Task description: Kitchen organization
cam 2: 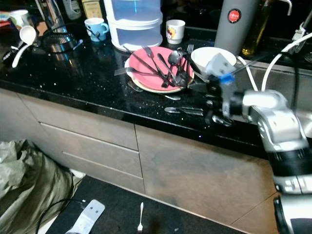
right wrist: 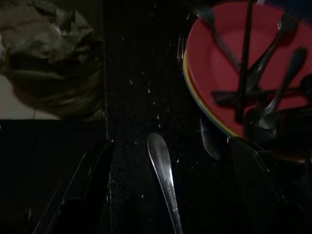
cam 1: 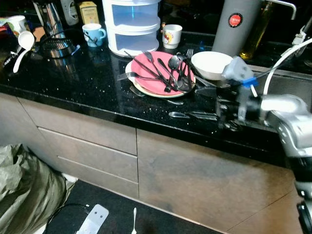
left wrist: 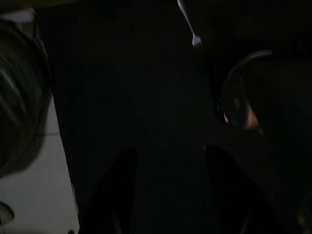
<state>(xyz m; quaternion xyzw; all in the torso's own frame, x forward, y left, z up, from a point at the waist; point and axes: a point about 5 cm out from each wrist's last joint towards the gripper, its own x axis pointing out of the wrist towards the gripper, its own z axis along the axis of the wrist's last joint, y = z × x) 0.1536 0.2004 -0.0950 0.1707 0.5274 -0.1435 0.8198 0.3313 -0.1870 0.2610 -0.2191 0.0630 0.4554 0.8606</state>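
A pink plate (cam 1: 141, 68) on a yellow one lies on the black counter (cam 1: 73, 78), with several dark forks and spoons (cam 1: 170, 73) piled on it. Beside it stands a white bowl (cam 1: 210, 65). Silver cutlery (cam 1: 192, 115) lies near the counter's front edge. My right gripper (cam 1: 222, 109) hovers low at that cutlery, open. In the right wrist view a silver handle (right wrist: 163, 170) lies between the two fingers, untouched, with the plate (right wrist: 214, 73) just beyond. My left gripper (left wrist: 170, 185) hangs in the dark, its fingers apart and holding nothing.
A stacked plastic container (cam 1: 132, 24), blue mug (cam 1: 93, 34), white mug (cam 1: 171, 35) and grey flask (cam 1: 234, 24) line the back. A white ladle (cam 1: 23, 44) lies far left. A sink (cam 1: 287, 83) is at the right. On the floor are a fork (cam 1: 134, 220) and a green bag (cam 1: 24, 185).
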